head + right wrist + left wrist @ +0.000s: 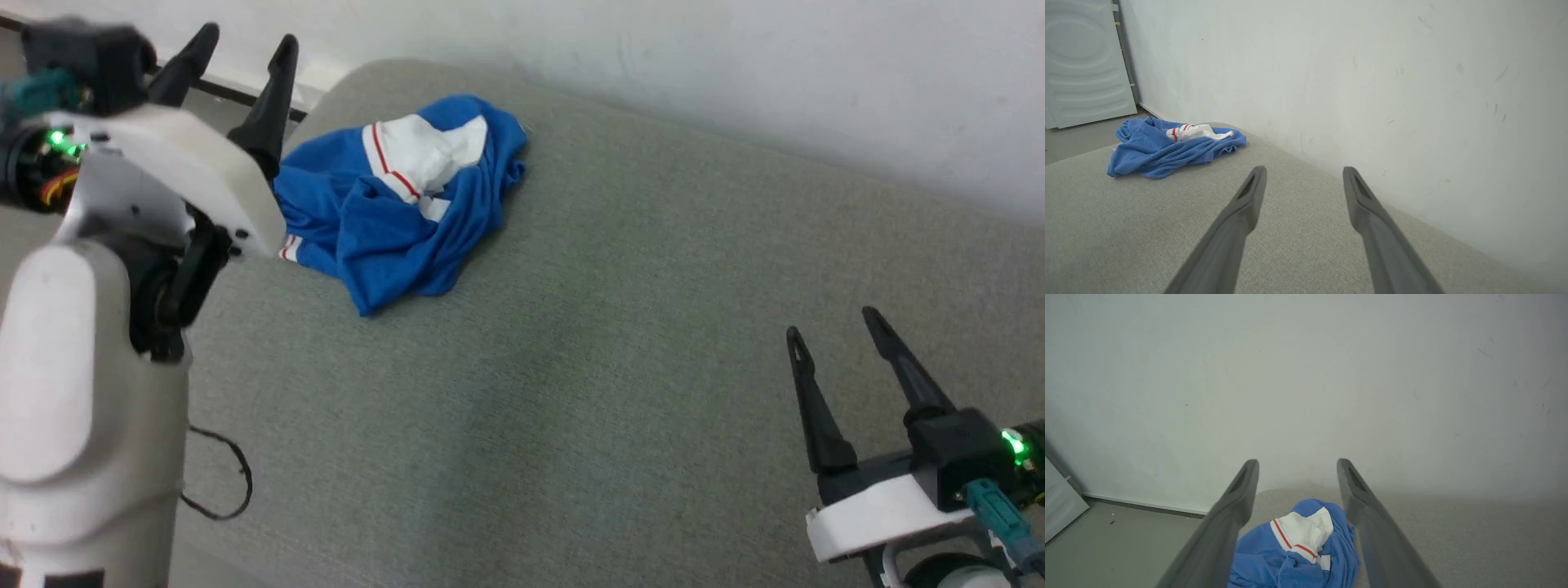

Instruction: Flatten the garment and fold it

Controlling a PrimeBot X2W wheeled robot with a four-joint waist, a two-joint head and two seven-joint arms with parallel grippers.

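Left gripper (249,35) partly hides crumpled garment (392,237) on grey surface (612,367) (wall (735,65) behind).

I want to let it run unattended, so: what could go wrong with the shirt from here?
1. The garment lies bunched near the rounded corner of the grey surface; a pull leftward might drag it over the edge.
2. Its layers overlap, so the open left gripper could pinch several at once.
3. The open right gripper sits well away, so spreading may start one-handed.
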